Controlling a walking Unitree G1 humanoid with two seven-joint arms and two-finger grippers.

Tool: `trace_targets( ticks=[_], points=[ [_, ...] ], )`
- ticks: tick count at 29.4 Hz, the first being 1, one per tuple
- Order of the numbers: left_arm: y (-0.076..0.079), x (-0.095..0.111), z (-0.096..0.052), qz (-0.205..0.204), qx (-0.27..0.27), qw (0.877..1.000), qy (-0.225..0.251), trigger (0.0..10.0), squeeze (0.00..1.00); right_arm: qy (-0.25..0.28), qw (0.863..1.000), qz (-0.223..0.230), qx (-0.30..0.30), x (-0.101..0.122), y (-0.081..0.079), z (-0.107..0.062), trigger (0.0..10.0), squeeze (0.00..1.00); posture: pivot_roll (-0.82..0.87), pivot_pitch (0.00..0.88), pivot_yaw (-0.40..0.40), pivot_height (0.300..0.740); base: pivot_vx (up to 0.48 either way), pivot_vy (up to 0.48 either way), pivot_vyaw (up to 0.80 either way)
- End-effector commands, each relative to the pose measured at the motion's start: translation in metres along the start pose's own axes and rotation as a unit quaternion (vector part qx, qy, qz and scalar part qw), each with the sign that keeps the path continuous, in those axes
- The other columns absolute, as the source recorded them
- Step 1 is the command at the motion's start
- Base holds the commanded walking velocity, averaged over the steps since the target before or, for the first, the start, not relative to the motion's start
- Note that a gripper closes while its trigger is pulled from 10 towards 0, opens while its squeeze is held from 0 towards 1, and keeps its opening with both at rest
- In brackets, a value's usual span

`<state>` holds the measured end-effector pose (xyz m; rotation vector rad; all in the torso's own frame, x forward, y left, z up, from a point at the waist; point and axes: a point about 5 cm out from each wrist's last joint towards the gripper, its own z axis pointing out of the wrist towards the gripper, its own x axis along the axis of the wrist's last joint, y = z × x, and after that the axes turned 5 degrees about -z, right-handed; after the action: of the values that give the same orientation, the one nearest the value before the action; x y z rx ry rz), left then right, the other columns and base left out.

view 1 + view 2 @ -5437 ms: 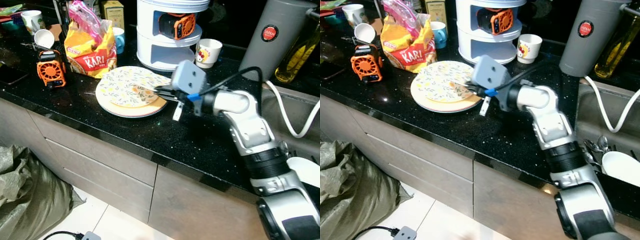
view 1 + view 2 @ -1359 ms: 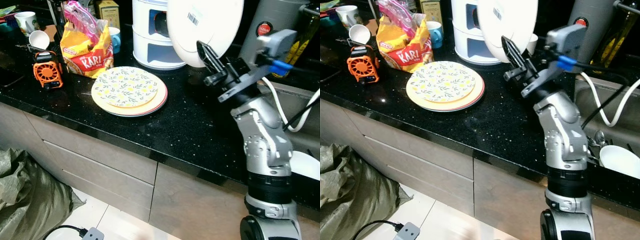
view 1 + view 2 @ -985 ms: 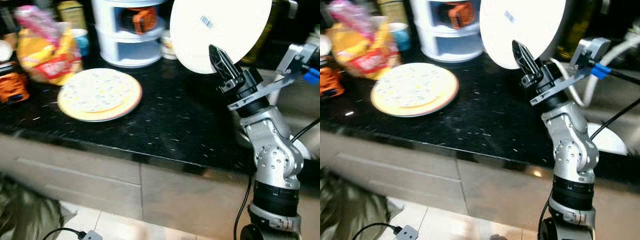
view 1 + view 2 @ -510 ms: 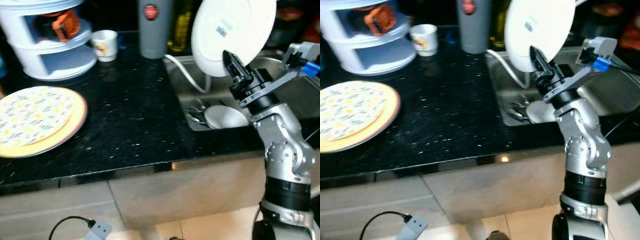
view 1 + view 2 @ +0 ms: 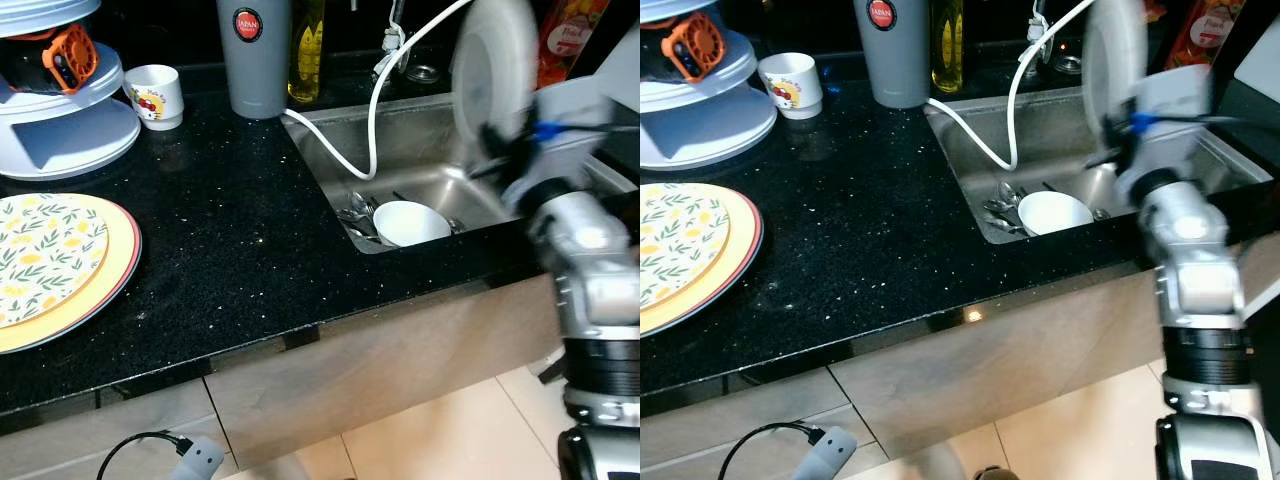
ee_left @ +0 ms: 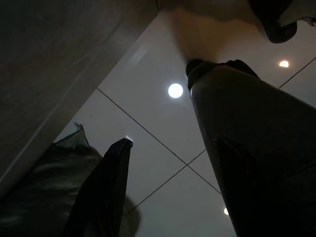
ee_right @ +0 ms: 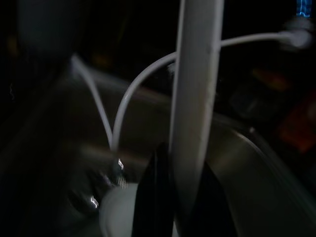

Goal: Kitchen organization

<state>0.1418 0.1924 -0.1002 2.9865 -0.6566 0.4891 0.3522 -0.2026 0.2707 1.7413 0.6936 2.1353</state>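
My right gripper [image 5: 493, 152] is shut on the lower rim of a white plate [image 5: 488, 68], blurred by motion. It holds the plate upright and nearly edge-on above the right side of the steel sink [image 5: 425, 125]. In the right wrist view the plate [image 7: 195, 94] rises edge-on between the two black fingers [image 7: 154, 200]. A white bowl [image 5: 406, 222] and some cutlery [image 5: 354, 211] lie in the sink below. A stack of patterned plates [image 5: 55, 262] rests on the black counter at the left. My left gripper [image 6: 163, 106] hangs open over the tiled floor.
A white hose [image 5: 369, 120] loops from the tap into the sink. At the back stand a grey flask [image 5: 252, 50], an oil bottle [image 5: 307, 48], a small mug [image 5: 158, 95] and a white tiered rack [image 5: 62, 115] holding an orange fan [image 5: 68, 55]. My left wrist camera shows above the floor.
The view has swung right, bringing the sink to the centre. My right gripper has carried the white plate out over the sink and turned it from face-on to nearly edge-on.
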Motion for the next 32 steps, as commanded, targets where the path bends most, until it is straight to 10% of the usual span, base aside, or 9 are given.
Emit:
trace_targets(
  ticks=[1,12,20,23,32],
  points=[
    [0.012,-0.014,0.002,-0.006,-0.025,0.999,-0.028,10.0,0.0,-0.026,0.997,-0.068,0.031,-0.002,-0.009,0.009,10.0,0.0,-0.02,0.07,-0.023,0.74,0.0,0.0,0.0],
    [0.026,-0.035,0.001,-0.025,-0.048,0.997,-0.049,10.0,0.0,-0.148,0.955,-0.205,0.157,-0.015,-0.032,0.043,10.0,0.0,-0.01,0.159,-0.076,0.74,0.0,0.0,0.0],
    [0.037,-0.084,-0.008,-0.052,-0.065,0.992,-0.093,10.0,0.0,-0.231,0.885,-0.334,0.228,-0.023,0.003,0.051,10.0,0.0,0.0,0.259,-0.082,0.74,0.0,0.0,0.0],
    [0.038,-0.093,-0.01,-0.056,-0.065,0.992,-0.096,10.0,0.0,-0.296,0.838,-0.403,0.22,-0.031,0.029,0.047,10.0,0.0,0.01,0.309,-0.08,0.74,0.0,0.0,0.0],
    [0.037,-0.083,-0.008,-0.055,-0.058,0.994,-0.077,10.0,0.0,-0.304,0.817,-0.43,0.236,-0.024,0.038,0.05,10.0,0.0,0.01,0.329,-0.073,0.74,0.0,0.0,0.0]
  ],
)
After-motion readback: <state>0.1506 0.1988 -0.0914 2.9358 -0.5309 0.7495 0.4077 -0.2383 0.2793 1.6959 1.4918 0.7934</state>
